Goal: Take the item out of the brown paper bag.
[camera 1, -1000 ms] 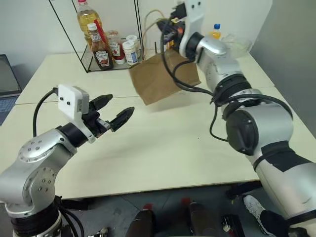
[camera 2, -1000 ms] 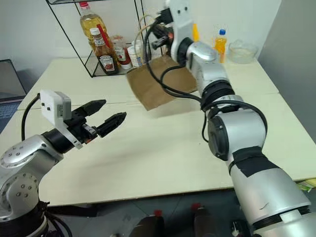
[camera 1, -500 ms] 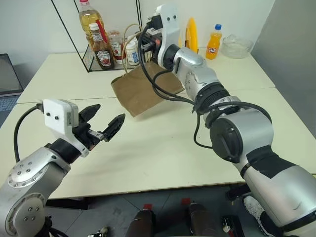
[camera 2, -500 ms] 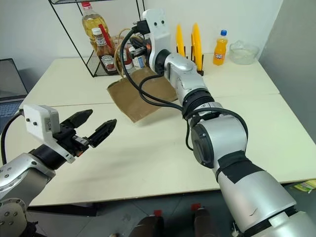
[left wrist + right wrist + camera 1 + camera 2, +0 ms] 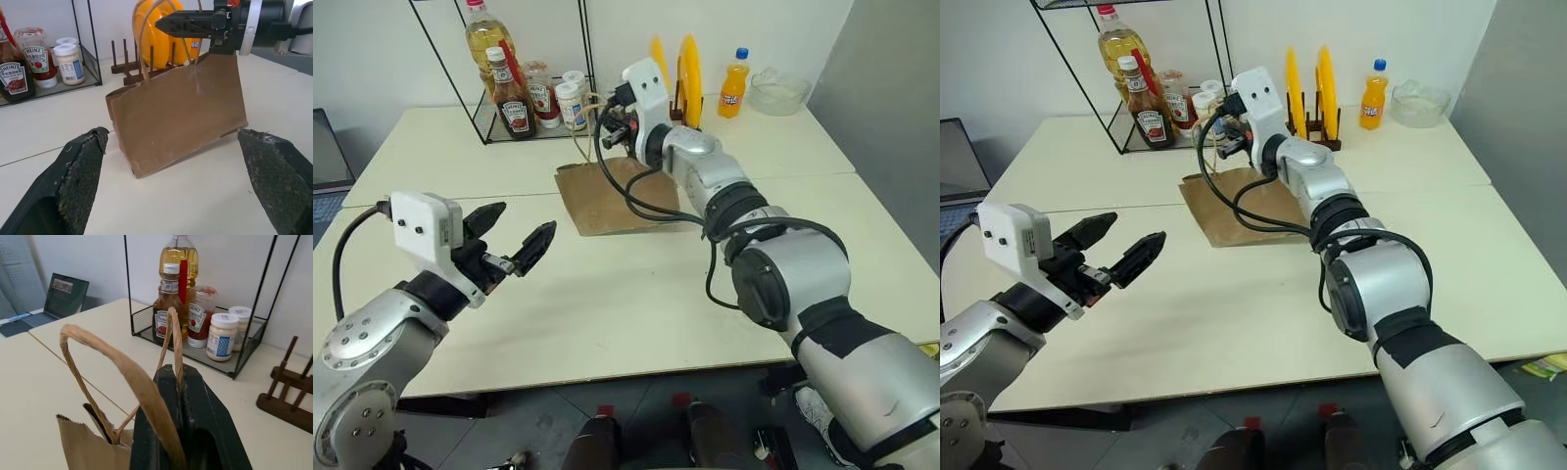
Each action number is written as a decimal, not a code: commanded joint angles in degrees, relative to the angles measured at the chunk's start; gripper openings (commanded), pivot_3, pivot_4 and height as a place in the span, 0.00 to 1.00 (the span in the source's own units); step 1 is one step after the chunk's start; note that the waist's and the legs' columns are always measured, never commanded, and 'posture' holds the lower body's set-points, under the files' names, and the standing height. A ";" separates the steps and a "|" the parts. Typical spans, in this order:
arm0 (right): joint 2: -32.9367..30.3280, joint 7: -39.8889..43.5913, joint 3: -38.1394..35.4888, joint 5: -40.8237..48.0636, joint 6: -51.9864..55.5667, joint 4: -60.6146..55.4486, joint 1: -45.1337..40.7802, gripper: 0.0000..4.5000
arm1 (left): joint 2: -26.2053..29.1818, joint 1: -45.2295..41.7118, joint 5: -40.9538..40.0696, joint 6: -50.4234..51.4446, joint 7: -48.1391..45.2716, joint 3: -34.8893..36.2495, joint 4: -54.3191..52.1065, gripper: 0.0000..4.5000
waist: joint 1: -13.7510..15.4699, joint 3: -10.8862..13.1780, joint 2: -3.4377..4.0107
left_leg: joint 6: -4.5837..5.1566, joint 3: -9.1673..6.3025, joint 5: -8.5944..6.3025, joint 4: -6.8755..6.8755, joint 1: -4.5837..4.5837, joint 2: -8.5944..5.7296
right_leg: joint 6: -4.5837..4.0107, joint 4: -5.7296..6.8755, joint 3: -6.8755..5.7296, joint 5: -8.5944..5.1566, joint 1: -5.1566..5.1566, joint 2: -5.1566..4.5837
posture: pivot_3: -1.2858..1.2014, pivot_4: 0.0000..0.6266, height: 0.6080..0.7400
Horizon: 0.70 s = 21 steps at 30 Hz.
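1. The left gripper hovers over the table at about 8 o'clock in the head view, its two black fingers spread wide with nothing between them, pointing toward the bag.
2. A black wire rack stands at the far edge at about 11 o'clock; it holds an oil bottle, a brown sauce bottle, a ketchup bottle and two white-lidded jars.
3. The brown paper bag is near the table's centre, toward 12 o'clock, just in front of the rack. In the left wrist view its bottom edge touches the tabletop and its body leans, hanging from the handles.
4. The right gripper is above the bag's mouth, at the bag's 12 o'clock, its fingers pressed together on one of the bag's cord handles; the second handle loops free beside the fingers.
5. The item cannot be seen; whether it is inside the bag cannot be told.
6. Yellow plates stand in a wooden rack just behind the right wrist, at about 1 o'clock.
7. An orange drink bottle and a clear glass bowl stand at the far right, at about 2 o'clock.
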 commanded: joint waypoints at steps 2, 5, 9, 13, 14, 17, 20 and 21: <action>-1.70 0.14 1.23 -1.43 -0.03 -2.60 0.32 0.01 | 1.17 -0.98 0.34 -2.32 0.25 -1.27 0.77 1.00 | 0.00 0.00 0.00 | 0.00 0.00 0.00 0.00 0.01 0.01 | 0.00 0.00 0.00 0.00 0.00 0.00 | 0.52 0.24 1.00; -3.30 2.89 1.66 -1.30 0.69 -3.09 1.66 0.01 | 1.67 -1.46 0.63 -3.01 -0.11 -2.17 1.80 1.00 | 0.00 0.00 0.00 | 0.00 0.00 0.00 0.00 0.00 0.00 | 0.00 0.00 0.00 0.00 0.00 0.00 | 0.52 0.24 1.00; -5.32 8.84 3.07 -1.55 0.95 -3.99 3.33 0.14 | 2.34 -2.51 0.65 -3.64 -1.02 -3.68 3.27 1.00 | 0.00 0.00 0.00 | 0.01 0.00 0.00 0.00 0.00 0.00 | 0.00 0.00 -0.02 0.00 0.02 0.00 | 0.52 0.24 1.00; -7.15 13.28 4.39 -1.84 1.00 -5.33 4.22 0.45 | 3.18 -4.59 0.69 -4.29 -2.12 -5.36 5.65 1.00 | 0.00 0.00 0.00 | 0.01 0.01 -0.01 0.01 0.01 0.00 | 0.00 0.00 -0.02 0.00 0.03 0.00 | 0.52 0.24 1.00; -7.92 14.84 5.04 -2.17 1.26 -5.73 4.54 0.52 | 3.60 -5.17 0.63 -4.20 -2.73 -5.82 6.44 1.00 | -0.01 0.00 0.00 | 0.01 0.01 0.00 0.01 0.01 0.00 | 0.00 0.00 -0.03 0.00 0.03 0.00 | 0.52 0.24 1.00; -10.20 19.00 6.69 -2.63 1.84 -7.65 6.06 0.76 | 4.48 -6.06 -0.14 -3.57 -4.20 -6.73 8.17 1.00 | 0.01 0.00 0.00 | 0.01 0.00 -0.01 0.00 0.01 0.00 | 0.00 0.00 -0.03 0.00 0.03 0.00 | 0.52 0.24 1.00; -12.37 22.54 7.93 -2.55 3.16 -11.80 8.20 0.99 | 5.42 -6.14 -1.71 -2.51 -5.97 -7.22 9.39 1.00 | 0.02 0.00 -0.01 | 0.01 -0.01 -0.01 0.01 0.02 -0.01 | 0.00 -0.02 -0.03 0.00 0.05 -0.01 | 0.52 0.24 1.00; -13.26 24.06 8.34 -2.36 4.10 -14.30 9.27 0.99 | 5.87 -6.19 -2.17 -2.25 -6.92 -7.40 9.96 1.00 | 0.02 0.00 -0.01 | 0.02 -0.01 -0.01 0.01 0.01 0.00 | 0.00 -0.02 -0.03 0.00 0.05 -0.01 | 0.52 0.24 1.00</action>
